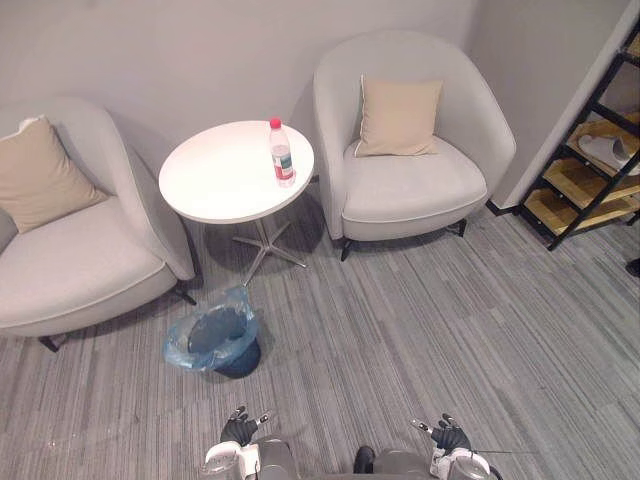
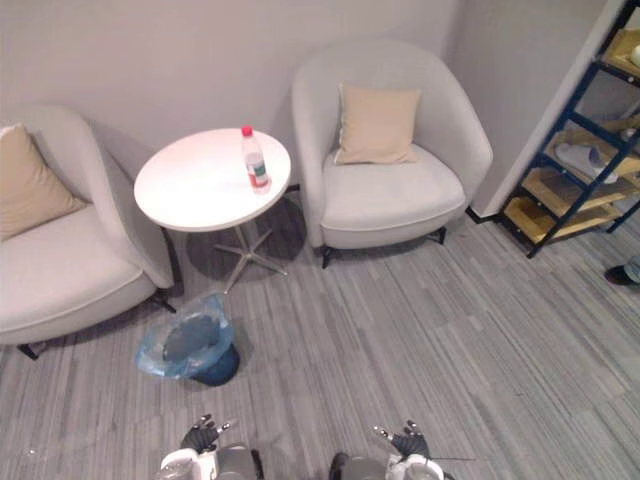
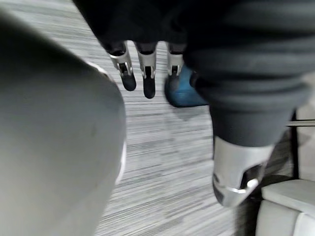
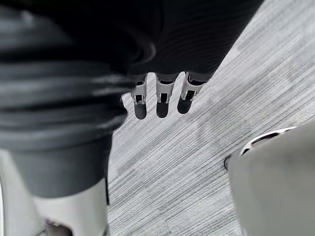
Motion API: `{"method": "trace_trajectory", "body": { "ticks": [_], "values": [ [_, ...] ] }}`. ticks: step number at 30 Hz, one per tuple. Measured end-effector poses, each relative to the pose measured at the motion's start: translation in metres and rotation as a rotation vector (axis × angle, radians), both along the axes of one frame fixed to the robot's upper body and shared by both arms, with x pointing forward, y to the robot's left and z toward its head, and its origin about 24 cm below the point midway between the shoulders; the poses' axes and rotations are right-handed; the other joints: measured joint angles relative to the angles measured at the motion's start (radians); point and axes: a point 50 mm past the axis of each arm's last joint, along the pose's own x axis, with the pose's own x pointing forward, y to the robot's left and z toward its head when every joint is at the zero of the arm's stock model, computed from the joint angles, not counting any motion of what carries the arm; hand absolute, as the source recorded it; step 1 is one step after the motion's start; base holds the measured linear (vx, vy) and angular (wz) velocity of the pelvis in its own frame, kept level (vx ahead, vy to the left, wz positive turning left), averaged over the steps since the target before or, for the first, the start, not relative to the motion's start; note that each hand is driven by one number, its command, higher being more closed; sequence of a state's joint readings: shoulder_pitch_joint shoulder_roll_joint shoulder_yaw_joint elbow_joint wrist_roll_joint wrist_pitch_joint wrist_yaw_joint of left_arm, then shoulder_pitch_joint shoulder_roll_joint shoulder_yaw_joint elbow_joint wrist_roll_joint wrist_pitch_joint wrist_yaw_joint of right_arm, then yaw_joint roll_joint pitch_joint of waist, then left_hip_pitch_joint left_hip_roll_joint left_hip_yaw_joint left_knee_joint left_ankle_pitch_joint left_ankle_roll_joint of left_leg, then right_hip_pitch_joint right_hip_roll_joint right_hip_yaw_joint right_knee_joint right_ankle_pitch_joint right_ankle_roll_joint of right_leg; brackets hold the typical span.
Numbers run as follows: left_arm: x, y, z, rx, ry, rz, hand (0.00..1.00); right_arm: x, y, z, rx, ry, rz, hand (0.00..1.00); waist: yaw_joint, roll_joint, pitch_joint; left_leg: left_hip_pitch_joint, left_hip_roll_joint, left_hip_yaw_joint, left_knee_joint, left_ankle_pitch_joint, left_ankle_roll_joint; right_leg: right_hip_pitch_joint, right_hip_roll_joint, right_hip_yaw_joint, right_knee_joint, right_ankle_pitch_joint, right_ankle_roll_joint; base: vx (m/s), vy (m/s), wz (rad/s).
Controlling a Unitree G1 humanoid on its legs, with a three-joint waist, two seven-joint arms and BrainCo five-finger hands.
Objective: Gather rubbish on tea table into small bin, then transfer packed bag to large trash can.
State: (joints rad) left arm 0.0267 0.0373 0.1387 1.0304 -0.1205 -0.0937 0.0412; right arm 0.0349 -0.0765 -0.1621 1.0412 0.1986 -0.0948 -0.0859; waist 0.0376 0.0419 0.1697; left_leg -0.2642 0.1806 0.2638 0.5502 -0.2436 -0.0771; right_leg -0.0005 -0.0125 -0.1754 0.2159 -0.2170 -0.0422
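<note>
A clear plastic bottle (image 1: 282, 152) with a red cap stands upright on the round white tea table (image 1: 220, 180) between two armchairs. On the floor in front of the table sits a small dark bin (image 1: 225, 345) lined with a blue plastic bag (image 1: 195, 342). My left hand (image 1: 240, 428) hangs low at the bottom of the view, near the bin, with its fingers (image 3: 145, 73) straight and holding nothing. My right hand (image 1: 450, 436) hangs low on the other side, its fingers (image 4: 160, 96) straight over bare carpet.
A light armchair (image 1: 70, 250) with a tan cushion stands left of the table, another armchair (image 1: 410, 170) with a cushion to its right. A dark metal shelf (image 1: 590, 170) with wooden boards stands at the far right. Grey striped carpet covers the floor.
</note>
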Motion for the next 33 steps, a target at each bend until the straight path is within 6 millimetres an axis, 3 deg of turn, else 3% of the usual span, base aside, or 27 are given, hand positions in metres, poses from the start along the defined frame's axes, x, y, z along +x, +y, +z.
{"method": "trace_trajectory", "body": {
  "ticks": [1,2,3,4,6,8,9,11,12,13,15,17,19,21,22,23,25,27,30,31,33],
  "values": [
    [0.000,0.001,0.000,0.005,-0.002,-0.002,0.00,-0.001,0.000,-0.001,-0.001,0.006,-0.001,0.00,0.003,-0.004,0.000,0.003,-0.060,-0.001,-0.172,0.055,-0.002,0.018,-0.019,0.012,-0.017,-0.005,0.012,0.38,0.142,-0.10],
    [0.001,0.001,0.000,0.005,-0.003,-0.005,0.00,-0.001,-0.001,-0.001,-0.002,0.007,-0.001,0.00,0.006,-0.005,0.000,0.006,-0.086,-0.002,-0.248,0.096,0.000,0.025,-0.029,0.019,-0.021,-0.007,0.027,0.39,0.174,-0.25],
    [0.001,0.001,0.000,0.005,-0.004,-0.006,0.00,-0.001,-0.001,-0.001,-0.003,0.014,-0.001,0.00,0.019,-0.006,0.000,0.023,-0.114,-0.009,-0.325,0.198,0.010,0.041,-0.042,0.038,-0.030,-0.017,0.042,0.43,0.184,-0.39],
    [-0.001,0.000,-0.001,0.006,0.009,-0.018,0.00,-0.002,0.000,-0.003,0.001,0.027,0.000,0.00,0.027,-0.017,-0.010,0.052,-0.143,0.003,-0.362,0.230,0.057,0.057,-0.057,0.069,-0.040,-0.023,0.060,0.48,0.181,-0.30],
    [0.000,0.003,-0.001,0.019,0.015,-0.043,0.00,0.000,0.009,-0.004,0.027,0.025,0.005,0.00,0.017,-0.036,-0.019,0.045,-0.159,0.026,-0.300,0.173,0.102,0.081,-0.082,0.102,-0.076,-0.011,0.079,0.49,0.187,-0.10],
    [-0.001,0.005,-0.001,0.026,0.022,-0.050,0.00,-0.001,0.014,-0.005,0.042,0.028,0.005,0.00,0.022,-0.048,-0.026,0.059,-0.169,0.032,-0.263,0.125,0.112,0.084,-0.096,0.128,-0.027,-0.010,0.083,0.42,0.161,-0.09],
    [-0.002,0.004,-0.002,0.026,0.030,-0.061,0.00,-0.002,0.012,-0.005,0.042,0.030,-0.006,0.00,0.020,-0.045,-0.029,0.090,-0.173,0.030,-0.272,0.102,0.113,0.064,-0.096,0.135,0.060,-0.012,0.098,0.36,0.147,-0.10],
    [-0.005,0.004,-0.004,0.033,0.047,-0.084,0.00,-0.001,0.010,-0.005,0.035,0.028,-0.010,0.00,0.022,-0.047,-0.031,0.168,-0.185,0.025,-0.324,0.068,0.118,-0.040,-0.112,0.133,0.345,0.003,0.184,0.34,0.139,-0.04],
    [-0.006,0.006,-0.004,0.044,0.056,-0.102,0.00,-0.002,0.010,-0.005,0.031,0.030,-0.005,0.00,0.014,-0.056,-0.032,0.214,-0.199,0.012,-0.351,0.062,0.123,-0.100,-0.130,0.128,0.495,0.004,0.199,0.35,0.087,0.34],
    [-0.010,0.007,-0.006,0.050,0.077,-0.120,0.00,-0.005,0.009,-0.005,0.026,0.039,0.001,0.00,0.000,-0.059,-0.037,0.266,-0.210,-0.012,-0.376,0.051,0.126,-0.140,-0.144,0.112,0.594,-0.044,0.156,0.36,0.060,0.48],
    [-0.012,0.005,-0.007,0.049,0.085,-0.130,0.00,-0.006,0.007,-0.005,0.019,0.041,0.007,0.00,-0.006,-0.050,-0.034,0.324,-0.207,-0.042,-0.404,0.043,0.125,-0.189,-0.145,0.067,0.615,-0.092,0.121,0.35,-0.007,0.54],
    [-0.013,0.004,-0.007,0.045,0.093,-0.129,0.00,-0.003,0.006,-0.004,0.017,0.025,0.011,0.00,-0.019,-0.046,-0.033,0.360,-0.188,-0.086,-0.413,0.040,0.120,-0.238,-0.127,0.043,0.542,-0.119,0.102,0.33,-0.094,0.66],
    [-0.015,0.002,-0.008,0.038,0.098,-0.128,0.00,0.001,0.005,-0.002,0.016,0.006,0.017,0.00,-0.030,-0.031,-0.028,0.386,-0.146,-0.128,-0.413,0.030,0.106,-0.280,-0.077,0.070,0.407,-0.105,0.100,0.34,-0.201,0.67],
    [-0.018,0.005,-0.009,0.046,0.105,-0.127,0.00,0.000,0.005,-0.002,0.020,0.005,0.021,0.00,-0.037,-0.042,-0.033,0.408,-0.125,-0.168,-0.409,0.007,0.067,-0.287,-0.048,0.142,0.178,0.024,0.111,0.37,-0.267,0.79],
    [-0.019,0.010,-0.008,0.059,0.110,-0.129,0.00,-0.004,0.006,-0.004,0.027,0.017,0.017,0.00,-0.040,-0.067,-0.042,0.414,-0.134,-0.194,-0.403,-0.023,0.023,-0.282,-0.055,0.169,0.104,0.175,0.105,0.36,-0.264,0.69],
    [-0.019,0.002,-0.010,0.037,0.111,-0.122,0.00,-0.002,0.000,-0.003,0.013,0.016,0.009,0.00,-0.034,-0.023,-0.045,0.424,-0.092,-0.219,-0.401,-0.036,0.008,-0.275,-0.029,0.142,0.138,0.151,0.067,0.34,-0.249,0.49],
    [-0.020,-0.010,-0.011,0.004,0.111,-0.106,0.00,-0.003,-0.007,-0.001,0.001,0.013,-0.009,0.00,-0.035,0.016,-0.051,0.422,-0.059,-0.230,-0.391,-0.026,-0.008,-0.265,-0.009,0.100,0.144,0.113,0.045,0.33,-0.238,0.32],
    [-0.019,-0.011,-0.011,0.001,0.112,-0.111,0.00,-0.003,-0.008,-0.002,0.002,0.013,-0.023,0.00,-0.040,0.027,-0.048,0.420,-0.040,-0.248,-0.369,-0.009,-0.035,-0.226,-0.003,0.070,0.130,0.100,0.030,0.26,-0.197,0.44],
    [-0.010,-0.008,-0.007,0.001,0.067,-0.069,0.00,-0.007,-0.003,-0.004,0.008,0.028,-0.002,0.00,-0.034,-0.001,-0.031,0.324,-0.018,-0.230,-0.100,0.016,-0.080,-0.127,-0.012,0.034,0.085,0.068,0.018,0.17,-0.165,0.55],
    [-0.008,-0.005,-0.006,0.005,0.054,-0.051,0.00,-0.008,-0.002,-0.004,0.007,0.032,0.015,0.00,-0.029,-0.009,-0.028,0.277,0.008,-0.200,0.007,0.020,-0.084,-0.102,-0.014,0.017,0.069,0.061,0.013,0.10,-0.090,0.40],
    [-0.008,-0.005,-0.005,0.002,0.049,-0.041,0.00,-0.009,0.000,-0.004,0.009,0.032,0.015,0.00,-0.026,-0.003,-0.033,0.232,0.042,-0.105,0.062,-0.013,-0.038,-0.066,-0.019,-0.004,0.046,0.050,0.010,0.13,-0.010,0.35]
  ]
}}
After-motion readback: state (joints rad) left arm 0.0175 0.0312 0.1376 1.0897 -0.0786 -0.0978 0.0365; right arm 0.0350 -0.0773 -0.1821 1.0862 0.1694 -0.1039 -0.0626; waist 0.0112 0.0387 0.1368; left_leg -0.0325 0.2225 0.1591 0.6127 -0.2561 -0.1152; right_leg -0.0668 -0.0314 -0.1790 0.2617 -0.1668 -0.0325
